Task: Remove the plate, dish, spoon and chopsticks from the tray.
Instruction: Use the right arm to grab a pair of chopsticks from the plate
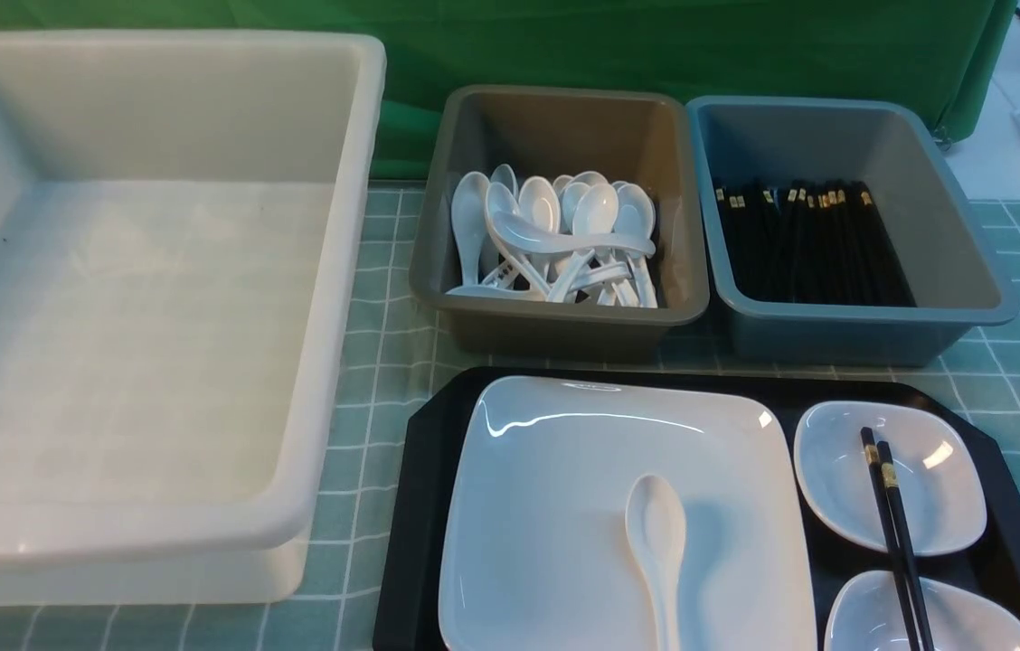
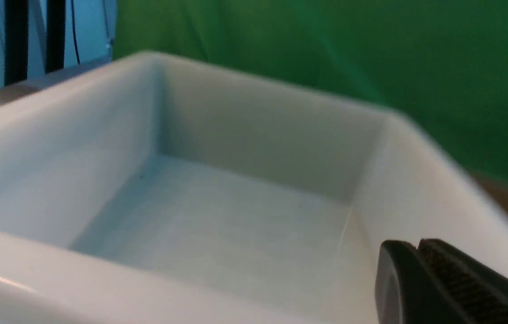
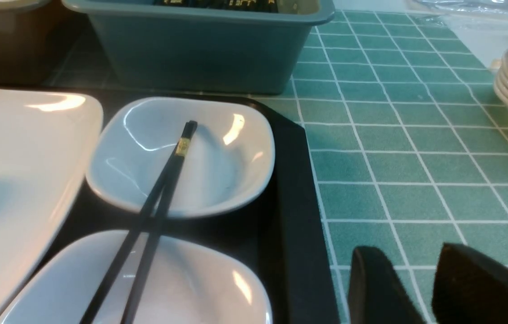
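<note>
Thin black gold-banded chopsticks [image 1: 894,524] lie across two small white rounded-square dishes [image 1: 835,479] on the black textured plastic tray [image 1: 406,542]. The right gripper [image 3: 411,270], half open and empty, should pinch both sticks together between the dishes. The left gripper [image 2: 418,246] is closed, holding nothing.

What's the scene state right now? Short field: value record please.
tray: black, holds plate, far dish, near dish
spoon: lying on plate
chopsticks: across both dishes
white tub: nothing visible inside
grey bin: spare spoons
blue bin: spare chopsticks
left gripper: fingers shut, empty, near the tub
right gripper: fingers open, empty, over the cloth beside the tray
</note>
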`<action>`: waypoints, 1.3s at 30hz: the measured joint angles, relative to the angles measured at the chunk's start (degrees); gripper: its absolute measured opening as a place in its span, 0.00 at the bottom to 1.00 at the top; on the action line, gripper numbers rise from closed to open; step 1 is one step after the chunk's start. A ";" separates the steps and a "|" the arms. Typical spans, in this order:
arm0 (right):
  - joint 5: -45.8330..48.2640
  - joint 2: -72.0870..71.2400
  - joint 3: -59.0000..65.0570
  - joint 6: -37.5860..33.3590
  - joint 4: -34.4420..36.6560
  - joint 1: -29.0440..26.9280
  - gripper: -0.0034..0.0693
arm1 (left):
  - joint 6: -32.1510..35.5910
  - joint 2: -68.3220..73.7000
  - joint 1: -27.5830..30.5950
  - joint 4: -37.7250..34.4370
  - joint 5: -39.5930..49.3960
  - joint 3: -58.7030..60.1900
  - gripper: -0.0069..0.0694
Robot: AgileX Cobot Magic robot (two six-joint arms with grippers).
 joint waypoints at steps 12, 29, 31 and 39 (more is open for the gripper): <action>0.00 0.00 0.00 0.00 0.00 0.00 0.38 | -22.04 0.00 0.00 -3.85 -15.94 0.00 0.11; -28.58 0.00 0.00 29.38 5.55 0.06 0.38 | -27.69 21.78 0.00 10.10 26.46 -45.86 0.11; -30.28 0.00 0.00 29.38 5.68 0.06 0.38 | -20.89 27.99 0.00 7.77 37.51 -50.80 0.11; -20.99 2.54 -7.84 29.29 5.78 2.59 0.23 | -1.55 48.95 0.00 -4.41 65.80 -56.37 0.11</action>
